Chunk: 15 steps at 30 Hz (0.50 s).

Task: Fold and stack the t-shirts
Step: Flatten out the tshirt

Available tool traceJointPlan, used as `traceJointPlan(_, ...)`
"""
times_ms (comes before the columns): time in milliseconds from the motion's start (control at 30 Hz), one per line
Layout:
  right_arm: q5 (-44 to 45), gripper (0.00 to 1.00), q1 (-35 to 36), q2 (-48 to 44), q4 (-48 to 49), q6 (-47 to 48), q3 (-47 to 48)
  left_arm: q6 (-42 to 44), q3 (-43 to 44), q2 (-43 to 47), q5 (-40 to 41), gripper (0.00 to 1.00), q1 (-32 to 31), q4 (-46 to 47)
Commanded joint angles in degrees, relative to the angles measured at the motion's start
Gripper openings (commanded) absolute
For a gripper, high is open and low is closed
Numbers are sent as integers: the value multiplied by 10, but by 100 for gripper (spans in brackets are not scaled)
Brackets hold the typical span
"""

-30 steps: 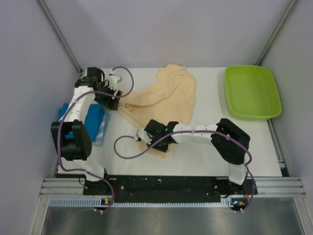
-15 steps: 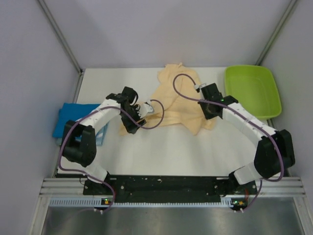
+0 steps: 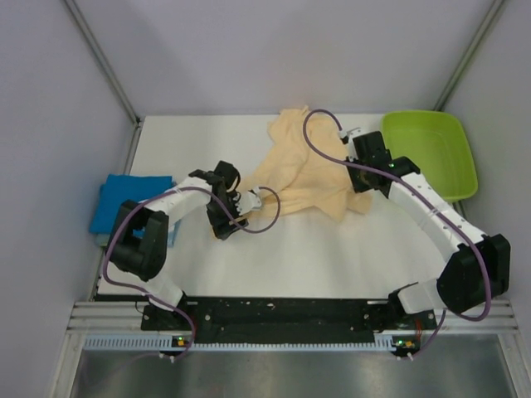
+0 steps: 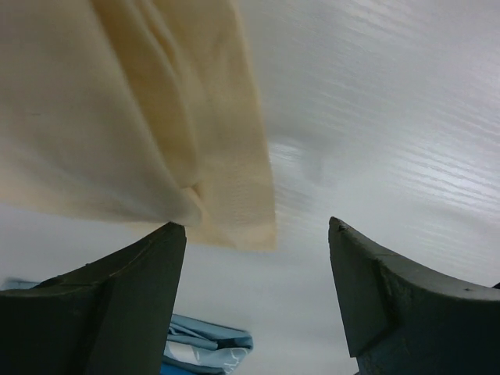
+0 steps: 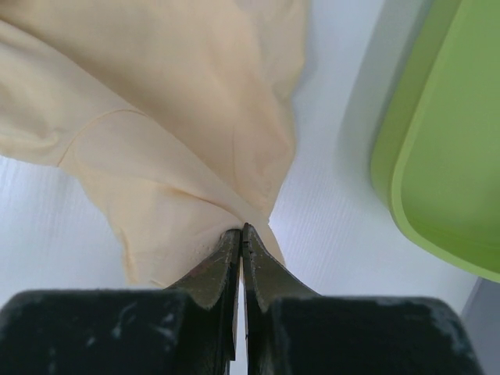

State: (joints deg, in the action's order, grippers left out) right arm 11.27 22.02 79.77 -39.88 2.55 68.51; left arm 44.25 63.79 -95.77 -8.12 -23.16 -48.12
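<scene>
The right tool (image 5: 242,228) is clamped on a fold of the crumpled pale peach-cream cloth t-shirt (image 5: 180,101), which spreads ahead of it. The left tool (image 4: 256,225) gapes wide, that shirt's hem just beyond its tips, the folded bright blue cloth t-shirt (image 3: 124,199) behind it.

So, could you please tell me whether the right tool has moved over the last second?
Yes. In the top view the right tool, shut on the peach t-shirt, has swung from the near middle of the table to beside the lime-green tray.
</scene>
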Motion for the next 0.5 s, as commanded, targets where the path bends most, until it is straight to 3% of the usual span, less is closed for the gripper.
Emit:
traceJointPlan(0,12,0,2,-18,1,10,48,-4,-56,15,54,78,-11,24)
traceJointPlan(67,10,0,1,-22,1,12,56,-20,-75,6,113,75,-11,65)
traceJointPlan(100,15,0,1,-23,2,14,60,-34,-77,-6,139,65,-10,82)
traceJointPlan(167,27,0,0,-29,-1,18,69,-62,-59,-34,172,18,-10,89)
traceJointPlan(200,31,0,0,-36,-1,20,75,-85,-39,-47,179,0,-9,79)
traceJointPlan(300,48,0,-1,-64,-5,27,102,-120,35,-13,112,0,20,23)
traceJointPlan(467,79,0,-4,-119,-17,43,192,-123,231,85,-96,0,129,-133)
